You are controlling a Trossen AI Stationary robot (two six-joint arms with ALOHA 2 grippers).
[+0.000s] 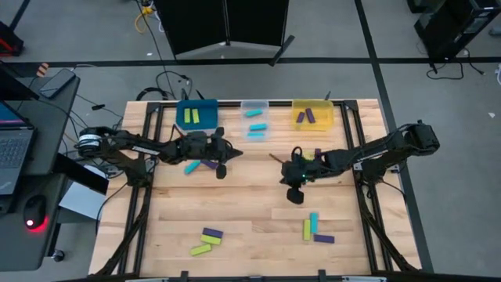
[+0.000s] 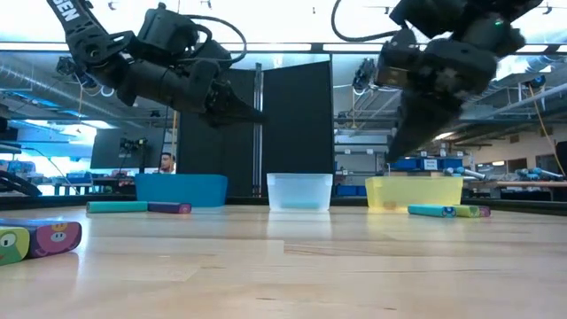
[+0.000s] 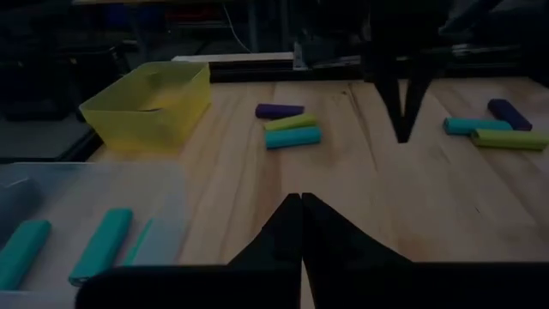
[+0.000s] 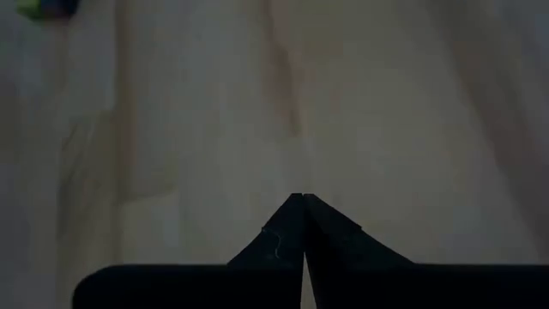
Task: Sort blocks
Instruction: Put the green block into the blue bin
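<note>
Claws (image 3: 302, 199) (image 4: 304, 199) pinched empty, poised above table (image 1: 250, 211)

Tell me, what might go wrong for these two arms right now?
Both the left gripper and the right gripper are shut and empty, so a descent could nudge blocks rather than grasp them. The cyan block and purple block lie touching beside the left arm, so one grab might catch both.

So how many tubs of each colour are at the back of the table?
blue bin: 1
clear bin: 1
yellow bin: 1
Total: 3
</note>
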